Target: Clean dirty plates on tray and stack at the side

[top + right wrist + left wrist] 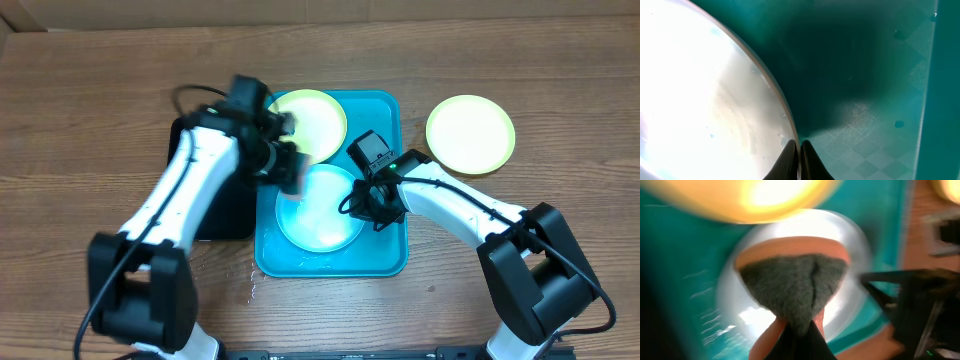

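On the turquoise tray (385, 255) lie two plates: a pale yellow-green plate (318, 120) at the back and a light blue plate (325, 215) in front. The light blue plate (852, 240) fills the left wrist view, with the yellow-green plate (760, 195) above it. My left gripper (290, 175) is shut on an orange sponge with a grey scrub face (792, 285), held over the blue plate and blurred by motion. My right gripper (799, 147) is shut on the right rim of the blue plate (710, 100); the tray floor (865, 75) lies beside it. A third yellow-green plate (470, 133) rests on the table to the right of the tray.
A black tray (225, 210) sits left of the turquoise tray, mostly under my left arm. Water drops (250, 285) glisten on the wooden table at the tray's front left corner. My right arm (920, 305) crosses the right side of the left wrist view.
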{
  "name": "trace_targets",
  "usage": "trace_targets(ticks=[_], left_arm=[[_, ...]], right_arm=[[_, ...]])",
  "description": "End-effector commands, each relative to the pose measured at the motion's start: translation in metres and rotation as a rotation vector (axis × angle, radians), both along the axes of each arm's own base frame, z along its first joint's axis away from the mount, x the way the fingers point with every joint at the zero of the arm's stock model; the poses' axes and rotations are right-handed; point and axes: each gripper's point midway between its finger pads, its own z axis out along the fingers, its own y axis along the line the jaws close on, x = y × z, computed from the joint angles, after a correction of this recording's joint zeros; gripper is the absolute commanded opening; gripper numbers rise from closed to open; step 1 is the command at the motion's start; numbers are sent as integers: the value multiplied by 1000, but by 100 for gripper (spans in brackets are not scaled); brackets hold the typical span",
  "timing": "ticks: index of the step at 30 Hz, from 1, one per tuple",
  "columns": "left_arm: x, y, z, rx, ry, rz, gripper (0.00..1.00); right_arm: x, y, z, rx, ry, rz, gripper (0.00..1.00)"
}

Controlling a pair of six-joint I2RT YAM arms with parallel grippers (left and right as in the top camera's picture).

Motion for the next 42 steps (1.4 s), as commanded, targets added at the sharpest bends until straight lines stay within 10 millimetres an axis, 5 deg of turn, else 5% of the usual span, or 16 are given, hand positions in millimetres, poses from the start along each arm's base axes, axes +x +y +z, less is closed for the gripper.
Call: trace_targets(ticks=[1,8,23,38,39,42], left_arm=[[17,72,19,263,-97,114,4],[23,121,-3,344,-71,223,4],[24,137,-75,427,5,218,4],[30,146,-78,476,-21,232,8],[30,146,-78,476,-21,232,12],[32,146,-78,473,-29,238,57]], right_arm=[[0,1,2,1,-11,0,4],[0,1,2,1,-11,0,4],[0,1,2,0,-11,-1,4],[0,1,2,0,-11,-1,4],[0,1,2,0,-11,-1,4],[0,1,2,0,-11,-1,4]])
